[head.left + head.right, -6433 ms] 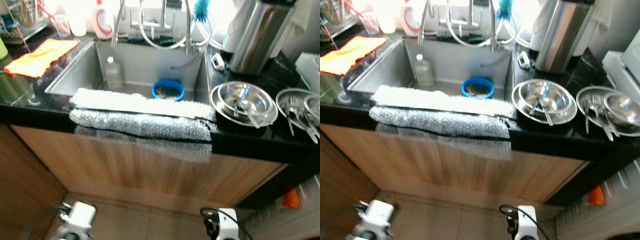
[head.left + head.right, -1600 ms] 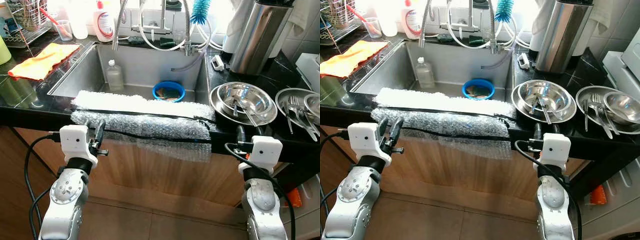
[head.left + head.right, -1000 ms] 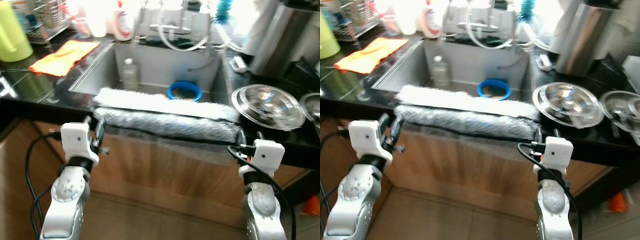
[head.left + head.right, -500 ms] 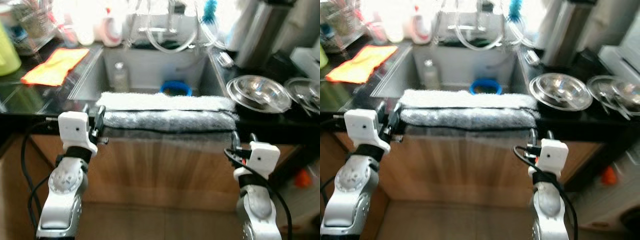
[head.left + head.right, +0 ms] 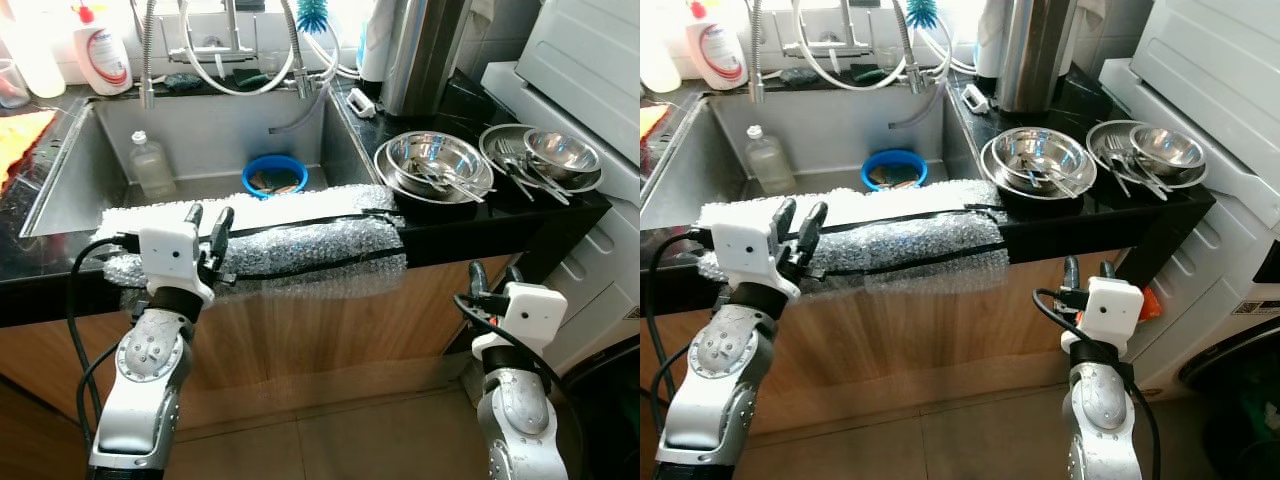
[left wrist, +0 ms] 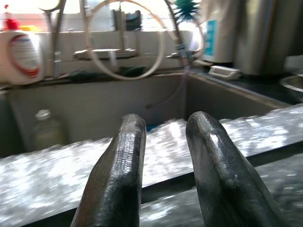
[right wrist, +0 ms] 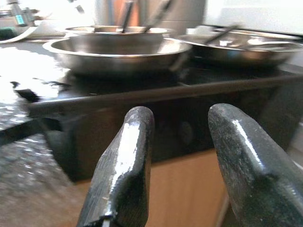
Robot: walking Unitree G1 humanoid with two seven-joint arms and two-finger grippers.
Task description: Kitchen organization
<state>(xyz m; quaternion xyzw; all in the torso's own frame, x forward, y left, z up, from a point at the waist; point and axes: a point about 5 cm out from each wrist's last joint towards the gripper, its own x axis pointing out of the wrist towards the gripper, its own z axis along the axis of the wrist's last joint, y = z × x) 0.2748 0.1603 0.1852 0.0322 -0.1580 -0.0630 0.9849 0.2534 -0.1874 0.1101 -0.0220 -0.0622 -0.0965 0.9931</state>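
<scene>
One blue bowl point(image 5: 275, 176) and one clear plastic bottle point(image 5: 151, 166) sit in the sink point(image 5: 60, 170); two stacks of steel bowls point(image 5: 434, 163) point(image 5: 545, 156) occupy the counter's right end, one soap bottle point(image 5: 100, 58) its back left corner, one bubble-wrap sheet point(image 5: 290, 240) its front edge

i can read no word or number anywhere here. the white bottle point(image 5: 99, 60) at the far left behind the sink point(image 5: 60, 170) has a red and white label, but its print is too small and blurred for me to read.
</scene>
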